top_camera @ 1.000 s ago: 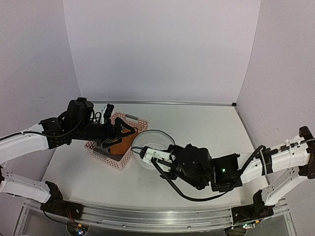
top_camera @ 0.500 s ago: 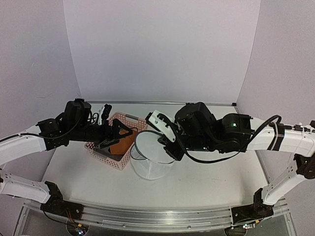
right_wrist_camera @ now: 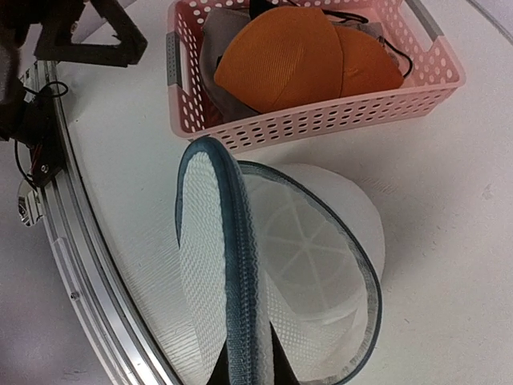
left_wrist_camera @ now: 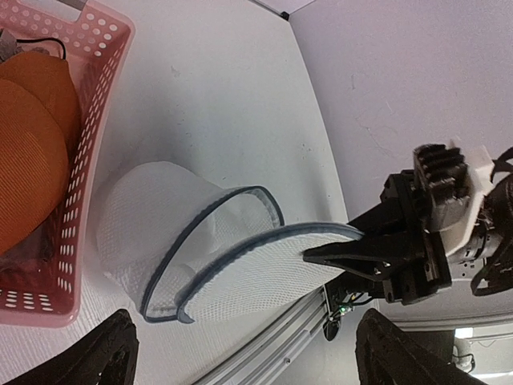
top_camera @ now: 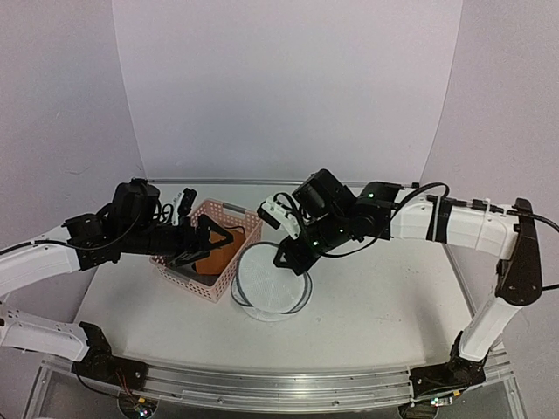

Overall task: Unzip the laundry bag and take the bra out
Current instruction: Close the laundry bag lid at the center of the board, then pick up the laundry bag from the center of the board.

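The laundry bag [top_camera: 260,307] stands on the table, unzipped, and its inside [right_wrist_camera: 321,265] shows only the mesh base. My right gripper [top_camera: 291,255] is shut on the dark zip rim of the round lid [right_wrist_camera: 204,273] and holds it tilted over the opening; it also shows in the left wrist view [left_wrist_camera: 321,255]. The orange-tan bra [right_wrist_camera: 296,56] lies cups up in the pink basket [right_wrist_camera: 321,112] beside the bag. My left gripper [top_camera: 203,243] hovers over the basket, open and empty, with the bra [left_wrist_camera: 32,152] below it.
The pink basket [top_camera: 234,212] sits just left of the bag and also holds grey cloth [right_wrist_camera: 215,60]. The metal rail [right_wrist_camera: 96,305] runs along the table's near edge. White walls close in the back and both sides.
My right gripper has turned and come down a little over the bag, still holding the lid rim. My left arm has hardly moved.
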Robot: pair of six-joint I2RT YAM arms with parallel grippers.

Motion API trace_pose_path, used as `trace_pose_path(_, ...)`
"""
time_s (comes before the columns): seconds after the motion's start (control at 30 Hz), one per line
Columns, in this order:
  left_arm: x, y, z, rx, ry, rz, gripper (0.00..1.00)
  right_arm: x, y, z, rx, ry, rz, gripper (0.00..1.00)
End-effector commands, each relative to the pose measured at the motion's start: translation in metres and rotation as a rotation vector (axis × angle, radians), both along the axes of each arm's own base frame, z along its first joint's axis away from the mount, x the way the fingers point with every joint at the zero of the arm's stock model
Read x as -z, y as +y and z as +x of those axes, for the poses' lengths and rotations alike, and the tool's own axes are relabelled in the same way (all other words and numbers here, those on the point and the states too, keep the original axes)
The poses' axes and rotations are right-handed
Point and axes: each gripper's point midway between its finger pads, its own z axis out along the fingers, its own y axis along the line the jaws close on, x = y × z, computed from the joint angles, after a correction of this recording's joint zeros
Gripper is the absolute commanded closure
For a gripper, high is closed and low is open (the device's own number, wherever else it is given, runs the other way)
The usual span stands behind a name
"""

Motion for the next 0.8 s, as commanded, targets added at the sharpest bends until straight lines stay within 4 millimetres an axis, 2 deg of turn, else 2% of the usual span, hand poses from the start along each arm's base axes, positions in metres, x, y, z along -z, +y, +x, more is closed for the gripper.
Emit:
trace_pose_path(0.0, -0.011, 0.001, 0.001, 0.007, -0.056, -0.023, 0.05, -0.005, 0.016, 0.006, -0.003, 0.090, 0.072, 0.98)
trace_pose_path(0.1, -0.008, 0.001, 0.001, 0.013, -0.050, -0.020, 0.05, 0.006, 0.014, 0.020, 0.030, 0.105, 0.064, 0.85)
trace_pose_path(0.23, -0.003, -0.001, -0.001, 0.024, -0.037, -0.016, 0.05, 0.011, 0.008, 0.034, 0.081, 0.074, 0.058, 0.63)
trace_pose_path(0.43, 0.001, -0.007, 0.000, 0.044, -0.024, -0.016, 0.05, 0.013, -0.010, 0.055, 0.171, 0.032, 0.040, 0.58)
trace_pose_path(0.53, 0.005, -0.008, 0.000, 0.051, -0.018, -0.009, 0.05, 0.000, -0.012, 0.051, 0.157, 0.011, 0.080, 0.56)
trace_pose_path(0.63, 0.008, -0.011, 0.001, 0.060, -0.011, -0.004, 0.05, -0.014, -0.010, 0.036, 0.091, 0.021, 0.149, 0.51)
trace_pose_path(0.77, 0.014, -0.014, 0.002, 0.073, -0.001, 0.006, 0.05, -0.002, -0.012, 0.017, 0.013, 0.059, 0.163, 0.46)
